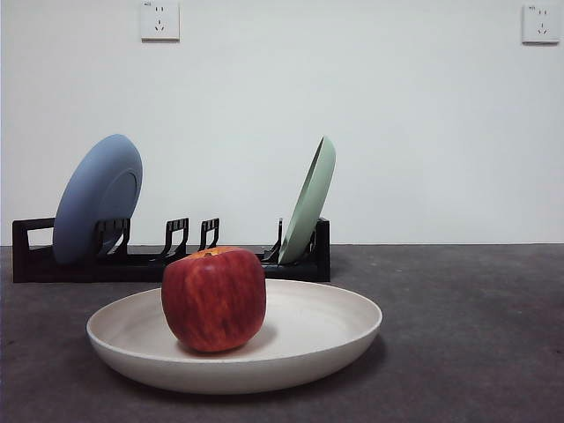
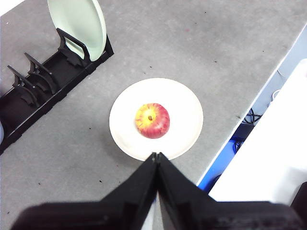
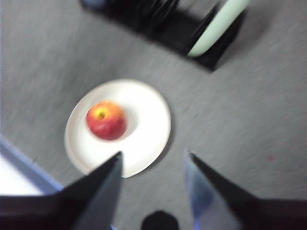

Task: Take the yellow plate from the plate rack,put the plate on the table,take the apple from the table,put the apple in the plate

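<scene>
Where the low front camera looks across the table (image 1: 476,335), the apple (image 1: 213,299) sits upright in the plate (image 1: 326,339), left of its middle, and the plate lies flat on the table. Behind them stands the rack (image 1: 300,263), with a blue plate (image 1: 97,198) leaning in its left end and a green plate (image 1: 310,198) leaning in its right end. The prongs between them hold nothing. Two wall sockets (image 1: 159,19) sit high on the white wall. Neither of my arms shows in this view.

From my left wrist, I look steeply down from well above the table. My left gripper (image 2: 157,155) has its two black jaws pressed together, tips touching, holding nothing. The tips hang over the plate's (image 2: 184,103) rim, clear of it. The apple (image 2: 152,120) rests near the plate's middle, stem up, yellow patch around the stem. The rack (image 2: 48,81) lies well apart, with the green plate (image 2: 79,24) at its end.

From my right wrist, the picture is blurred. My right gripper (image 3: 153,160) is about half open and empty, raised above the table. One jaw overlaps the plate's (image 3: 148,120) edge; the apple (image 3: 106,120) sits off-centre in it. The rack (image 3: 158,21) and green plate (image 3: 218,26) lie beyond.
</scene>
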Motion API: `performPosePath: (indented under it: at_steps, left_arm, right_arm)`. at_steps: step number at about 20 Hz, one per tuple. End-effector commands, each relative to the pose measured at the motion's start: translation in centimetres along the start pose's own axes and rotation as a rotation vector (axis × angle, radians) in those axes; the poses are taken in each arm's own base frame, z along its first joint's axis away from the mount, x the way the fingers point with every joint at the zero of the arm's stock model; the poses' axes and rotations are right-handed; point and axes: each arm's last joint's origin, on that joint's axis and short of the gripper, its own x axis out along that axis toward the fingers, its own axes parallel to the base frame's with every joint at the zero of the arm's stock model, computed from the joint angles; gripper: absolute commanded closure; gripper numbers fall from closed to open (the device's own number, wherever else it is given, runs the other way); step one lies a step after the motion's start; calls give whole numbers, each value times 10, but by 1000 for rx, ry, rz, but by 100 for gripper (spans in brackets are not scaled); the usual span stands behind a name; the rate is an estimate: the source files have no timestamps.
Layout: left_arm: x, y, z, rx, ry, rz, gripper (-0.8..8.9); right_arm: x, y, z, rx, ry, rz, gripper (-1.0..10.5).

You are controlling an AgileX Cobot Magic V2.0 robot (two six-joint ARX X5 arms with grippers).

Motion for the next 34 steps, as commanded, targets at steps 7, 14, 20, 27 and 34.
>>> performPosePath:
  at_steps: [7,14,20,27,34]
  left_arm:
    - [8,-4,4,13,25,6,815]
    - [28,3,12,-20,96,107,815]
    - [97,37,5,62,-118,79,815]
    - [150,54,-116,74,-531,172,814]
    - [160,63,-187,-154,-442,452,815]
  right_arm:
    - [-28,-14,-10,21,-102,-169,946]
    - [-20,-16,-25,-54,110,-220,946]
    - [-19,-17,-31,-84,198,-239,946]
    - [-18,-17,-31,-84,197,-239,946]
    - [-18,-16,-31,-85,197,-239,946]
